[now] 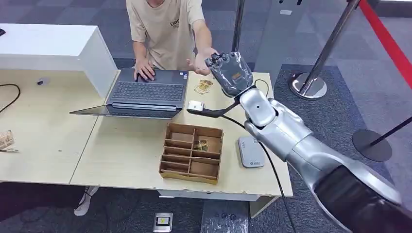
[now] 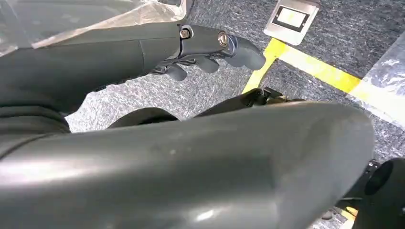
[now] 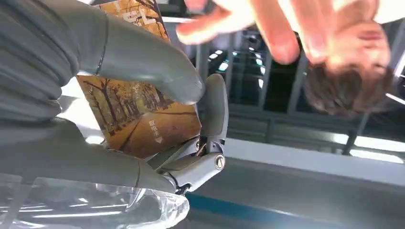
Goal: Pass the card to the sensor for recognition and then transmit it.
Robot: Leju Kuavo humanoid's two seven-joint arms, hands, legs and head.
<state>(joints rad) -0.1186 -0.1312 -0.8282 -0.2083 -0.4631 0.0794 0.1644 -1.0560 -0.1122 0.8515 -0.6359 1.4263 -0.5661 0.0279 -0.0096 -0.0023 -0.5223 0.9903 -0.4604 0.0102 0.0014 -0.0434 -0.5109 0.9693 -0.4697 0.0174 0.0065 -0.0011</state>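
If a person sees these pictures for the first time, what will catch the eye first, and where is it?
The right hand is raised over the far edge of the table, close to a person's open hand. In the right wrist view it pinches a card with an autumn tree picture, with the person's fingers near it. Nearer the robot, a brown divided box sits on the table beside a grey sensor pad.

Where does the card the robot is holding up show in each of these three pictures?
Head view: the card itself cannot be made out; the right hand that holds it is raised beside the person's open hand.
Left wrist view: not in it; that camera looks at the floor.
Right wrist view: the card, printed with a tree-lined road, is gripped under the thumb.
Shared landmark: the person's hand, which the head and right wrist views both show.
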